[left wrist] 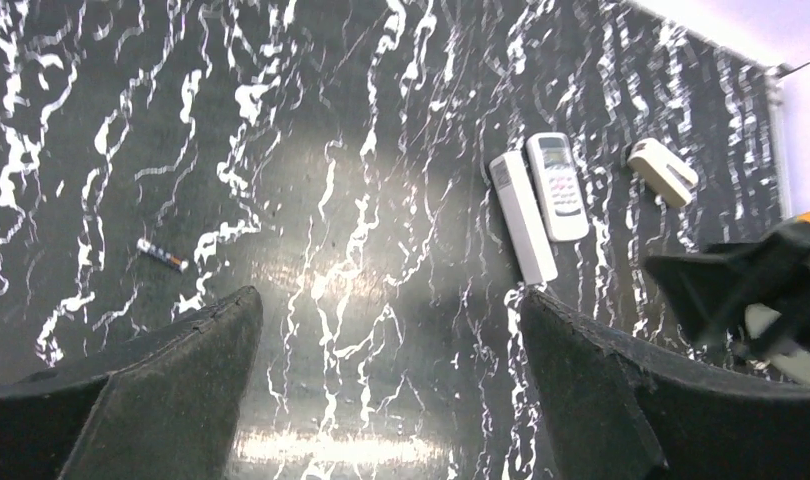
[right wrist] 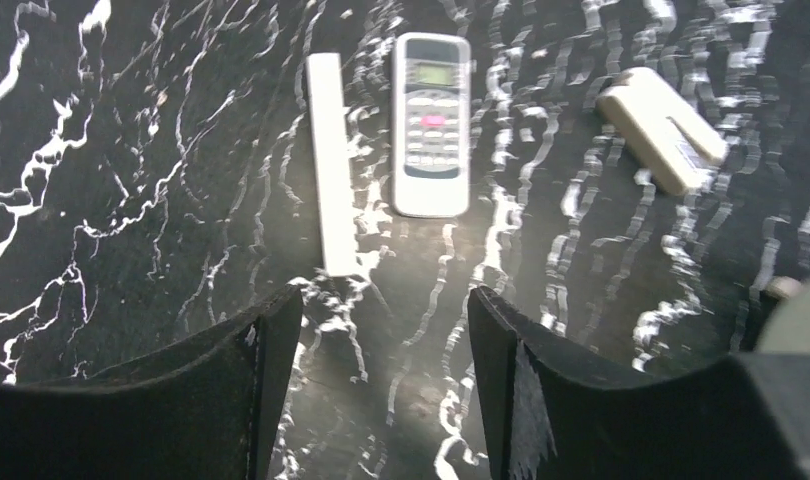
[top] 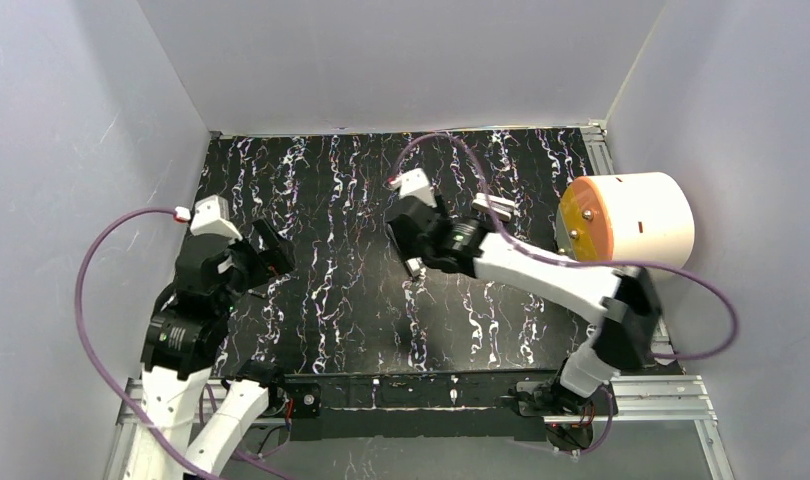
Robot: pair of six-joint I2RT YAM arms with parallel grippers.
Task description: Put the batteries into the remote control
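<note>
"Over the middle of the marbled table [top: 331,200] we see the right arm stretched forward and across, elbow bent, wrist tipped down. What do we make of the right gripper [right wrist: 381,300]?"

"We see its jaws parted with only bare table between them, clasping nothing. The remote control [right wrist: 432,125] lies face up just beyond the fingertips. A slim white strip [right wrist: 331,165] lies alongside it, and a beige block [right wrist: 661,130] sits apart on the remote's other side."

"And the left arm?"

"We find it folded back near its base with the wrist pitched down. The left gripper [left wrist: 389,300] is spread wide and empty."

"Where does a battery lie?"

"We spot one battery [left wrist: 162,256] flat on the table. It is beyond the left gripper's fingers, off to the left in that wrist's view, and well apart from the remote control."
</note>
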